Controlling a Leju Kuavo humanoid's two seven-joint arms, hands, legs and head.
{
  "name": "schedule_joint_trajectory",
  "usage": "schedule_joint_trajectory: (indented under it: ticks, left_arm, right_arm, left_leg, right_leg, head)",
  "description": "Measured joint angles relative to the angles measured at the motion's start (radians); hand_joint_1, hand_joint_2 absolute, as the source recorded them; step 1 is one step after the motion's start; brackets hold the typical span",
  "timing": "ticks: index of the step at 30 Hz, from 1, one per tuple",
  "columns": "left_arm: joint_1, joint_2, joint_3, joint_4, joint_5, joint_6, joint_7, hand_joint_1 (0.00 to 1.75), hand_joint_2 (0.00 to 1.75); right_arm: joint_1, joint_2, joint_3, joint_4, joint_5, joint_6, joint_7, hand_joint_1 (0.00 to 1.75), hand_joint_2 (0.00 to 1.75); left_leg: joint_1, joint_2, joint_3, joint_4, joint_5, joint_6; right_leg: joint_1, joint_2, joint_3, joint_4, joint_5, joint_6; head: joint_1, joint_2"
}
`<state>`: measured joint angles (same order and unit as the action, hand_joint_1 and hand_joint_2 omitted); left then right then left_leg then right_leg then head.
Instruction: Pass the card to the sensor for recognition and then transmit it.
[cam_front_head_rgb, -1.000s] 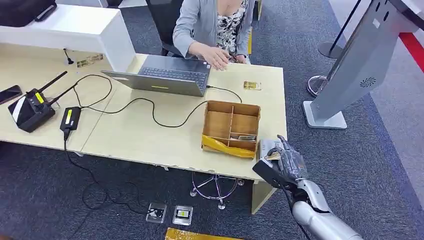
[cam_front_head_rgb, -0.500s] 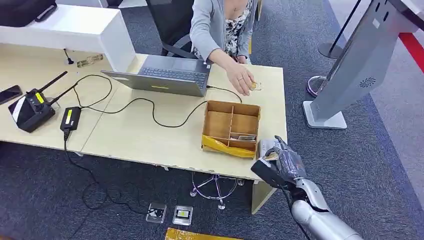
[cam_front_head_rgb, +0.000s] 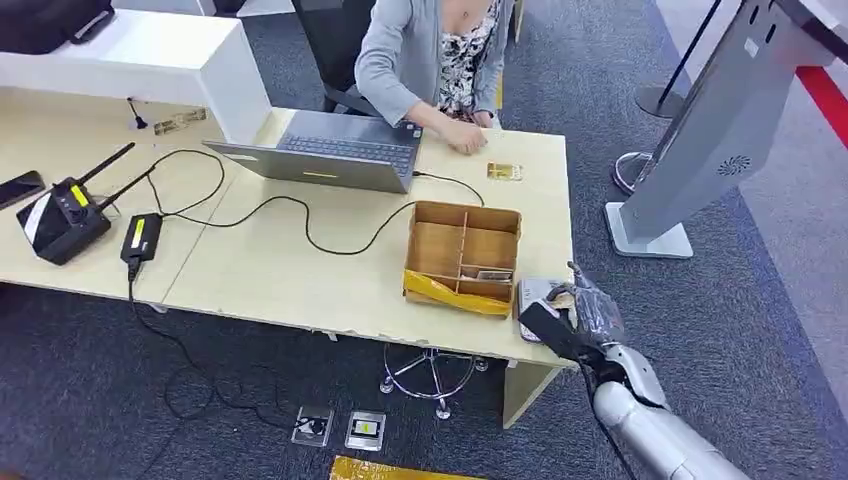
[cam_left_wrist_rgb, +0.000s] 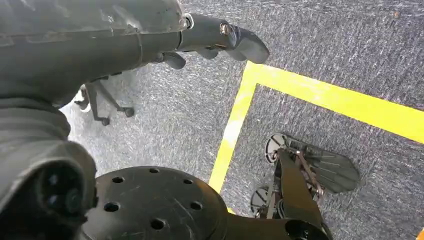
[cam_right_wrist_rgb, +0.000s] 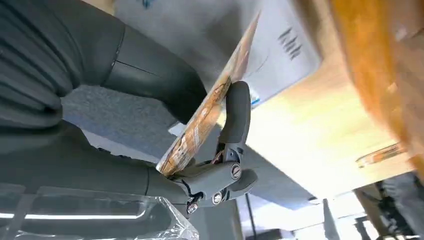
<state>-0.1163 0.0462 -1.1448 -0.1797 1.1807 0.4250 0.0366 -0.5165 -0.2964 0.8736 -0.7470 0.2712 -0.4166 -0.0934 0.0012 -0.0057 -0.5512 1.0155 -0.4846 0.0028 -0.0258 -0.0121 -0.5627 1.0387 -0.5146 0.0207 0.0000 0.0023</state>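
One right hand (cam_front_head_rgb: 580, 318) pinches card (cam_right_wrist_rgb: 210, 107) | over sensor (cam_front_head_rgb: 535, 292) | table (cam_front_head_rgb: 300, 270) edge

From high on the robot's body we look forward and down across the desk (cam_front_head_rgb: 300, 270), its far edge toward the top, a person (cam_front_head_rgb: 430, 50) seated beyond it and carpet around. The right hand (cam_front_head_rgb: 575, 320) enters from below at the desk's near right corner. The right wrist camera sits close behind that same hand (cam_right_wrist_rgb: 150, 125), tilted, catching the pale desk top (cam_right_wrist_rgb: 300, 145) just beyond; we share that corner with the head view. The left wrist camera, behind the left hand (cam_left_wrist_rgb: 150, 35), faces straight down at grey carpet (cam_left_wrist_rgb: 325, 45) crossed by yellow tape (cam_left_wrist_rgb: 345, 102).
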Motion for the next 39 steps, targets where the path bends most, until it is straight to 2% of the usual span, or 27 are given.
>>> schedule_joint_trajectory:
  ticks: [10, 21, 27, 32, 39]
  left_arm:
    - [0.0, 0.0, -0.002, 0.0, -0.004, 0.001, -0.006, 0.0, 0.0]
    - [0.0, 0.0, -0.002, 0.0, -0.016, -0.018, -0.017, 0.0, 0.0]
    - [-0.001, 0.003, -0.011, 0.0, -0.032, -0.038, -0.048, 0.0, 0.0]
    - [-0.001, 0.005, -0.02, 0.0, -0.032, -0.046, -0.059, 0.0, 0.0]
    - [-0.001, 0.009, -0.027, 0.0, -0.043, -0.071, -0.059, 0.0, 0.0]
  right_arm:
    - [-0.048, 0.009, -0.033, 0.111, -0.021, 0.01, -0.019, 1.75, 1.75]
    - [-0.088, 0.024, -0.041, 0.155, 0.016, 0.005, -0.02, 1.75, 1.75]
    - [-0.181, 0.034, -0.013, 0.156, 0.201, 0.0, 0.087, 1.75, 1.75]
    - [-0.264, 0.053, 0.005, 0.15, 0.27, 0.019, 0.115, 1.75, 1.75]
    - [-0.37, 0.101, 0.03, 0.147, 0.377, 0.099, 0.153, 1.75, 1.75]
  left_leg:
    - [0.0, 0.001, 0.0, 0.0, 0.0, 0.0]
    - [0.0, 0.002, -0.001, 0.0, 0.001, 0.002]
    - [0.0, 0.002, -0.002, 0.0, 0.002, 0.002]
    - [0.0, 0.002, -0.002, 0.0, 0.003, 0.003]
    - [0.0, 0.002, -0.003, 0.0, 0.003, 0.003]
  right_leg:
    - [0.0, 0.001, 0.0, 0.0, 0.0, 0.0]
    - [0.0, 0.001, 0.001, -0.001, 0.002, 0.002]
    - [0.0, 0.002, -0.001, -0.001, 0.003, 0.002]
    - [0.0, 0.002, -0.001, -0.001, 0.003, 0.002]
    - [0.0, 0.002, -0.002, -0.001, 0.003, 0.002]
  head:
    - [0.0, 0.0]
    - [0.0, 0.0]
    - [0.0, 0.0]
    - [-0.001, 0.0]
    - [0.0, 0.0]
